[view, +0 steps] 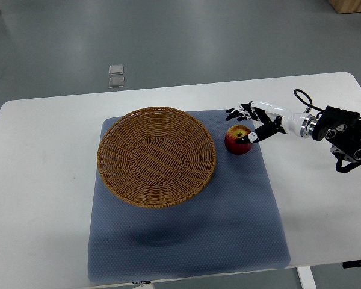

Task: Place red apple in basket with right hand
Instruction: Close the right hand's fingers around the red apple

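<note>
A red apple (236,142) sits on the blue-grey mat (240,205), just right of the woven wicker basket (156,155). The basket is round, brown and empty. My right hand (245,123) reaches in from the right edge and is at the apple's upper right side. Its fingers are spread around the top of the apple, with the thumb tip (251,138) over its middle. The fingers are not closed on the apple. The left arm is not in view.
The mat lies on a white table (42,192). A black cable (304,99) loops over my right forearm. Grey floor lies beyond the far table edge, with a small floor plate (116,76).
</note>
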Tool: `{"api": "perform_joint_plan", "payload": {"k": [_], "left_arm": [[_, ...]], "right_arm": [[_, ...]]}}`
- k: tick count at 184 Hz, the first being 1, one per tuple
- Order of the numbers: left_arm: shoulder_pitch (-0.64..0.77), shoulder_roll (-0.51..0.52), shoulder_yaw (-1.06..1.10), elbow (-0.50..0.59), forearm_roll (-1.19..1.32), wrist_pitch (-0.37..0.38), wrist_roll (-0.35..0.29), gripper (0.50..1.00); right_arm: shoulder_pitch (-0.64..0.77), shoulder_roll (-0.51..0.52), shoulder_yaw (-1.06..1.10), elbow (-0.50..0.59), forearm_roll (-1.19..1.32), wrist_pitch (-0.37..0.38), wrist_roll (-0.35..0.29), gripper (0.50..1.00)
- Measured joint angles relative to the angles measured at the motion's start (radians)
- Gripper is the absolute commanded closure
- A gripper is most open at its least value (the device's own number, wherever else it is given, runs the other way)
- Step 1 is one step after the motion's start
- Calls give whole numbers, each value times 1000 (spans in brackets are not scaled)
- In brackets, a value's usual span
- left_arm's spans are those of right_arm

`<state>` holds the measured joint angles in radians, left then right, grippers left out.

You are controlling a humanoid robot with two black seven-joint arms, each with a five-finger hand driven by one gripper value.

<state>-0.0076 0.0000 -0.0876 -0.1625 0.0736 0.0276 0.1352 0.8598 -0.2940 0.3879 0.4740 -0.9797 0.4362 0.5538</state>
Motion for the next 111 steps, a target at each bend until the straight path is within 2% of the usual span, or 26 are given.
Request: {"api": "perform_joint_plan", "payload": {"k": [64,111], "left_arm": [[0,0,4,-2,0,0,0,500],[0,0,5,-1,0,0,0,500]], "right_arm": [[6,-2,-102,0,-45,-77,18,589],[6,1,-125,0,-60,-88,32,589]]}}
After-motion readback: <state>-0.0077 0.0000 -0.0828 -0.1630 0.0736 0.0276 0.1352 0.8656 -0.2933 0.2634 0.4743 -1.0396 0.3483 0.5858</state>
